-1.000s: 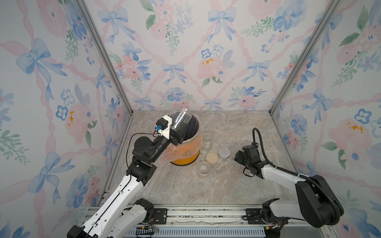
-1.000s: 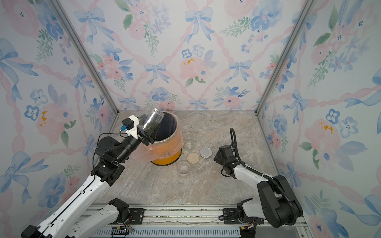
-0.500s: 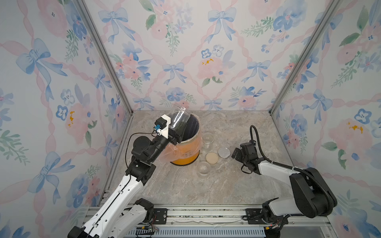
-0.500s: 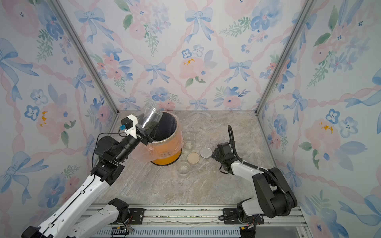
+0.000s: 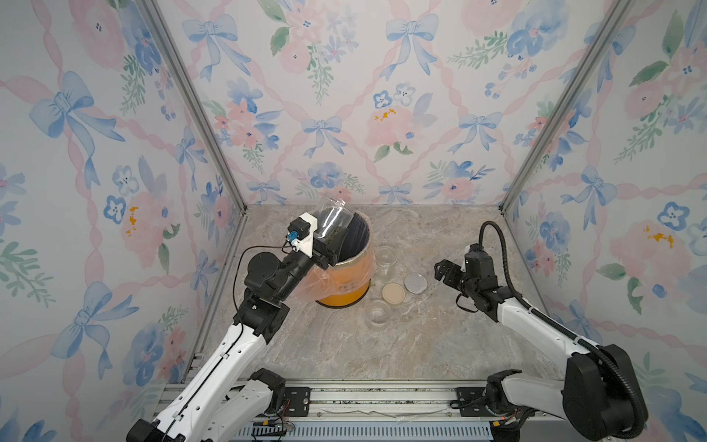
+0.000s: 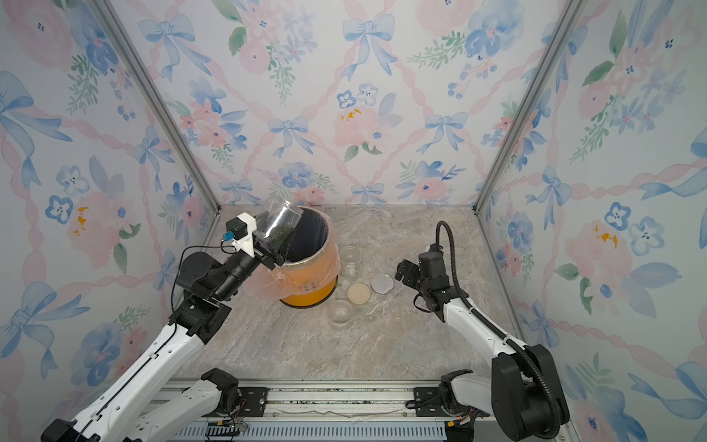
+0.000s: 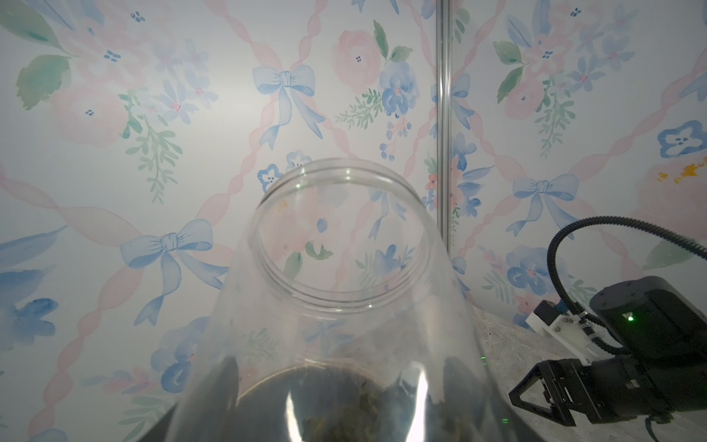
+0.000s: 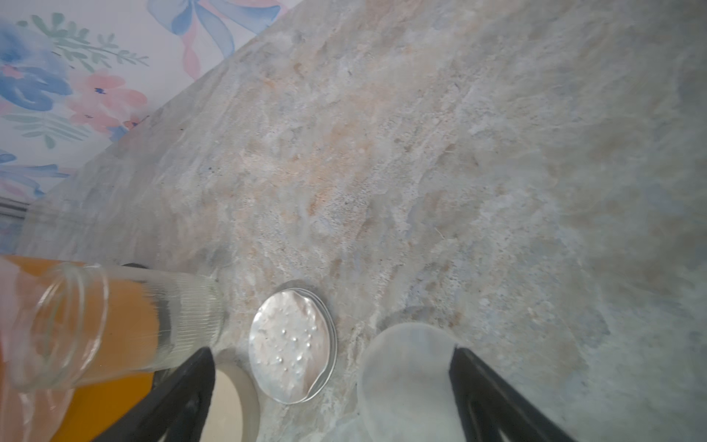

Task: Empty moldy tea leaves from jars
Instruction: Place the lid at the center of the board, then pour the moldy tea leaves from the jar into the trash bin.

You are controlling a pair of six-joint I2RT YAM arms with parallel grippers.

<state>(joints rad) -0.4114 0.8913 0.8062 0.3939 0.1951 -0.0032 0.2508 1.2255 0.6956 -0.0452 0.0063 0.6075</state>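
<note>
Floral wallpaper boxes in the cell on three sides, and the marbled tabletop (image 5: 421,344) carries the orange bin (image 5: 355,277) on my left arm's side. My left end effector (image 5: 328,249) is clenched on the base of a clear jar (image 5: 332,216), which hangs lidless above the bin's near rim. It leans over the opening, but its mouth points up and toward the back wall. The tea leaves (image 6: 278,231) sit as a dark mass at the gripped end, so I judge the pour has not really begun.

To do this well, I want the mouth over the middle of the bin before I roll the wrist. A slow roll past level should make the clump slide rather than drop in one lump. The loose plastic liner (image 5: 319,285) sags outside the rim, so spill on that side is my worry. A small shake at full tilt should clear the crumbs.

My right end effector (image 5: 439,271) stands released and empty beside the silver lid (image 5: 416,282) and beige lid (image 5: 393,293). Nothing lies between its jaws. Two empty jars (image 5: 386,260) stand nearby.
</note>
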